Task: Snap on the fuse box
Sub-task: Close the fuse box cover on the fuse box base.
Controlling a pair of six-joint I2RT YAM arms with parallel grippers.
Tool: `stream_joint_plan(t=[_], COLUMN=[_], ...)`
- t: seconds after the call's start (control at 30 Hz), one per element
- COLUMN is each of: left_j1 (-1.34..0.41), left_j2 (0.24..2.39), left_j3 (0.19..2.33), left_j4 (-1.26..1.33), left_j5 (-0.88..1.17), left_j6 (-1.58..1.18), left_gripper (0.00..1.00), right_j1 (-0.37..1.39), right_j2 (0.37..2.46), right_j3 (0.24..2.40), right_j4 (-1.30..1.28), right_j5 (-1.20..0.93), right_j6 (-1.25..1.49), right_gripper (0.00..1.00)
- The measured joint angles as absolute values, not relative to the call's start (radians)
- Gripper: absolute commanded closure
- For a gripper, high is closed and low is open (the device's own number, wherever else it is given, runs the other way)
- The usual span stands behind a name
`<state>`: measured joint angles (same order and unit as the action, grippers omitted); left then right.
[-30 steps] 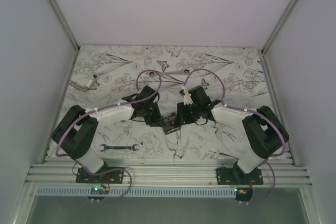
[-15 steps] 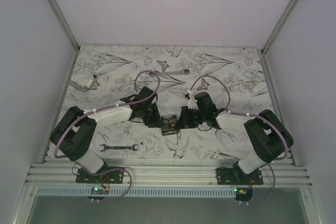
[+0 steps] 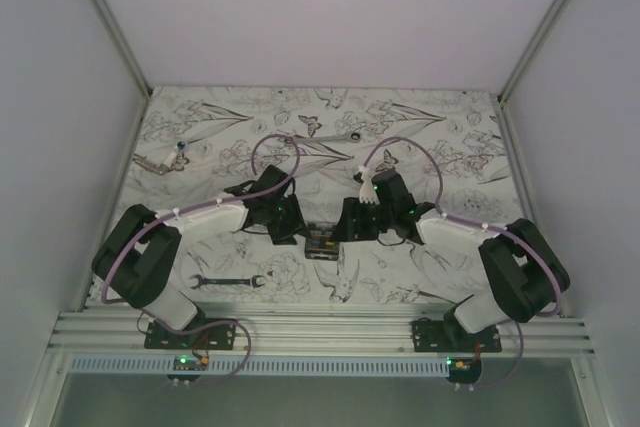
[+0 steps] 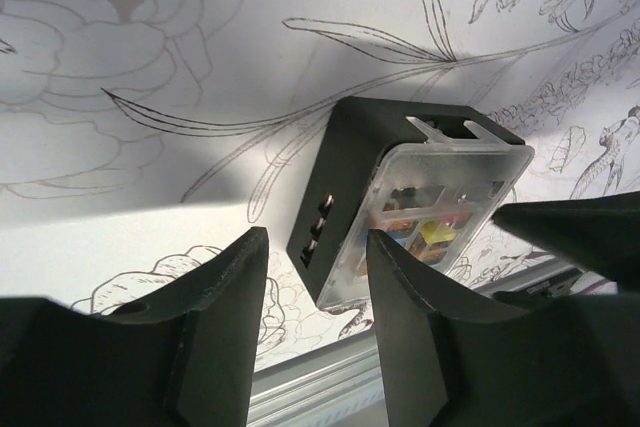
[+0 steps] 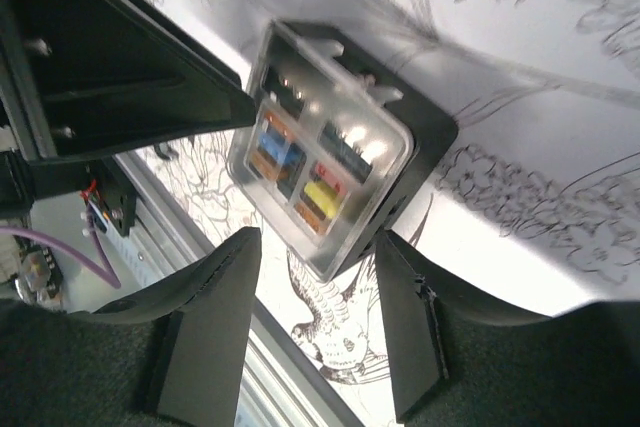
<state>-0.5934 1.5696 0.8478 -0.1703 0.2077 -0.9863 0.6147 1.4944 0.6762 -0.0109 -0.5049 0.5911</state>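
Sitting flat on the flower-print table (image 3: 420, 277), the fuse box (image 3: 320, 240) is lying near the middle, squarely between the two grippers. Left gripper (image 3: 298, 237) is coming at it from the left and right gripper (image 3: 340, 232) from the right, both tips just beside the box. Left wrist view: fingers (image 4: 215, 327) are standing spread, nothing clamped, with the black side wall of the box showing in the gap just past the tips. Can't tell if they are touching it. Right wrist view: fingers (image 5: 410, 327) are also standing apart, with the near corner of the box showing between the tips. A clear lid (image 5: 330, 147) is resting on the black base, with blue, orange and yellow fuses (image 5: 320, 195) showing through it. Can't tell whether it is latched. A wrench (image 3: 228, 282) is lying apart from the box, by the left arm.
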Motion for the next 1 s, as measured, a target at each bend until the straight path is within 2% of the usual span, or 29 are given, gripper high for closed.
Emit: stream_joint_plan(t=[0.17, 0.37, 0.6, 0.77, 1.0], left_j1=[-0.567, -0.562, -0.559, -0.554, -0.554], left_j2=[1.570, 1.599, 1.695, 1.710, 1.708], left_j3=[0.859, 0.928, 0.976, 0.986, 0.964], left_j4=[-0.185, -0.187, -0.177, -0.176, -0.148], left_j5=[0.207, 0.209, 0.257, 0.282, 0.288], left_j6=[-0.970, -0.948, -0.946, -0.943, -0.947], left_gripper=[0.52, 0.55, 0.68, 0.72, 0.71], right_j1=[0.576, 0.564, 0.558, 0.543, 0.530], right_j2=[1.503, 1.561, 1.629, 1.634, 1.637], right_j3=[0.706, 0.706, 0.706, 0.694, 0.654], right_j4=[0.012, 0.050, 0.095, 0.121, 0.197], right_j5=[-0.492, -0.485, -0.495, -0.524, -0.551], right_j6=[0.607, 0.630, 0.643, 0.647, 0.661], right_gripper=[0.47, 0.55, 0.69, 0.79, 0.80])
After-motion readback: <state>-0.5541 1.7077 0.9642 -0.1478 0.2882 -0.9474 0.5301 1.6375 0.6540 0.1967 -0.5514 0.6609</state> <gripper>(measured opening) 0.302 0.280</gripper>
